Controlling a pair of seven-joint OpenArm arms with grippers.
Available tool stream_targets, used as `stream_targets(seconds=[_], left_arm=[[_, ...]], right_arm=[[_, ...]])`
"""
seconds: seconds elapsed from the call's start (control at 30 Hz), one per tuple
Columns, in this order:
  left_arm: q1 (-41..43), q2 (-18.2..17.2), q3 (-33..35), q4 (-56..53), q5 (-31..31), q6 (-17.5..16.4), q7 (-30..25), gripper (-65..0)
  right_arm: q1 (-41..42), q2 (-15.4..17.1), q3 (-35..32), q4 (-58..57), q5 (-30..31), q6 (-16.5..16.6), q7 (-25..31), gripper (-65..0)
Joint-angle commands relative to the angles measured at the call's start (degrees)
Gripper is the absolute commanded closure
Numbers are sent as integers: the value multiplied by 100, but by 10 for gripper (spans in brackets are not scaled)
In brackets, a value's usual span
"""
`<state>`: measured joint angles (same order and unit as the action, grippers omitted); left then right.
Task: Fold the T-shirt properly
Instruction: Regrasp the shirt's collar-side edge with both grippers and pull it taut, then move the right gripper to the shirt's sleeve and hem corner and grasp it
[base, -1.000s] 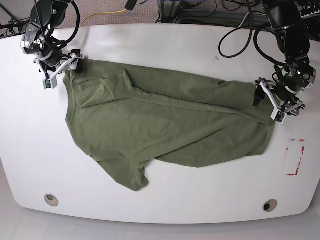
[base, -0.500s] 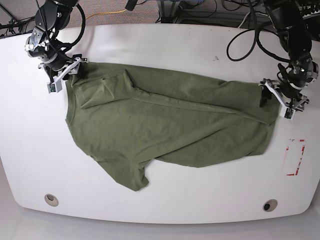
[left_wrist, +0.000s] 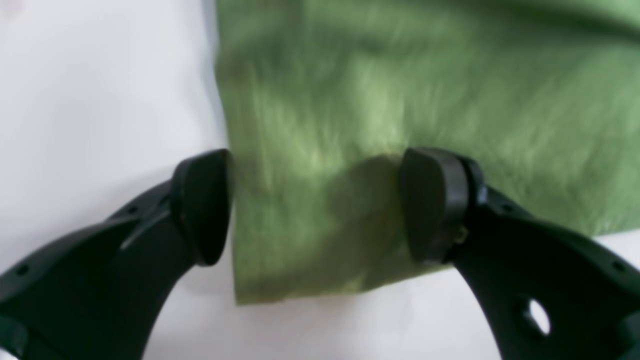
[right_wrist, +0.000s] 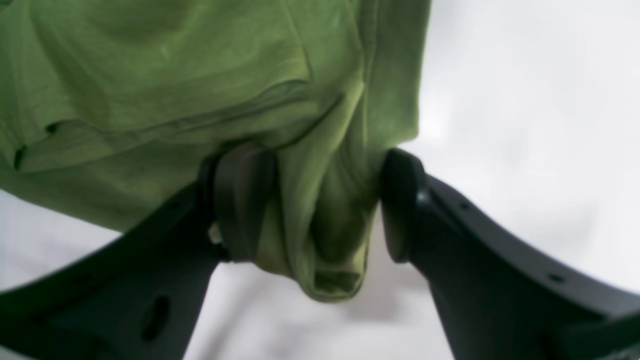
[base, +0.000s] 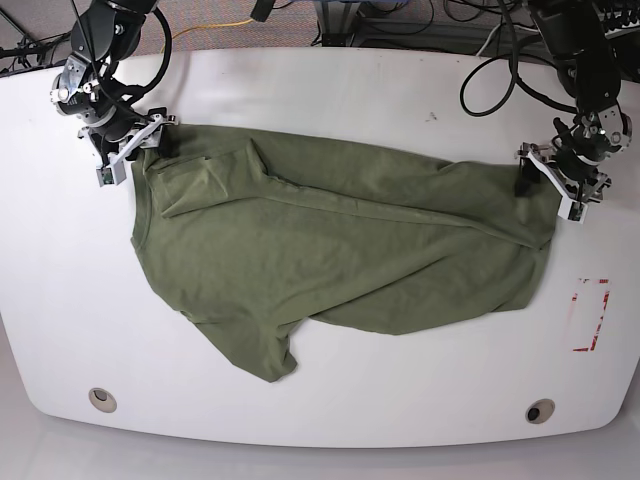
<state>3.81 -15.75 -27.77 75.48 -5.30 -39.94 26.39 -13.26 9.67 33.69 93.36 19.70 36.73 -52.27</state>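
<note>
The olive-green T-shirt (base: 330, 250) lies spread and wrinkled across the white table (base: 400, 90), with one sleeve pointing toward the front edge. In the base view my left gripper (base: 550, 185) is at the shirt's right end. In the left wrist view it (left_wrist: 315, 205) stands open, straddling a flat corner of the T-shirt (left_wrist: 400, 100). My right gripper (base: 135, 152) is at the shirt's far left corner. In the right wrist view it (right_wrist: 320, 200) is part open around a bunched fold of the T-shirt (right_wrist: 175, 75), both pads against the cloth.
A red-outlined rectangle mark (base: 590, 315) is on the table at the right, beside the shirt's hem. Two round holes (base: 100, 398) (base: 540, 410) sit near the front edge. Cables (base: 500, 70) trail over the back right of the table.
My left gripper has moved toward the table's back along the shirt's right end. My right gripper has shifted slightly inward and its jaws have narrowed onto the cloth.
</note>
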Motion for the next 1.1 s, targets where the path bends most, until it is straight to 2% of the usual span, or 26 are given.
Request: stream_targets(seconds=[0.0,0.17,0.23,0.33,0.4,0.5,0.63,0.73,0.9,1.07], left_arm=[[-61,-100,-14,-124,86,-6,55,-479],[-25,-100,-23,-203,77,-6,55,-476],[-8,-100,-32,-194,77,-6,55,-458],[89,-100,-32,-194,77,-6,55,-304],[186,-100,-32,-194,77,-6,126,-142],[309,-100,-41,-133,77,-6,477,0],[783,-56,-357,482,68,-6,829,0],[1205,225,-603,1089,77,-6,1040,0],[1944,489,-893,2047,77,-6,1515,0],[2533,709,-1034,2610,77,-6,1567,0]], right_arm=[[-24,39,-7,22,-58,41,-166,-350],[-24,39,-7,31,-58,41,-166,-346],[-33,22,-7,48,-58,41,-166,-306],[-59,22,-7,48,-58,41,-175,-133],[-147,22,-7,75,-58,41,-175,-25],[-288,39,2,242,-58,41,-219,-8],[-595,39,11,699,-58,41,-430,-8],[-859,31,11,1024,-58,41,-544,-8],[-1211,39,11,1226,-58,41,-623,-8],[-1378,48,20,1226,-85,41,-623,-8]])
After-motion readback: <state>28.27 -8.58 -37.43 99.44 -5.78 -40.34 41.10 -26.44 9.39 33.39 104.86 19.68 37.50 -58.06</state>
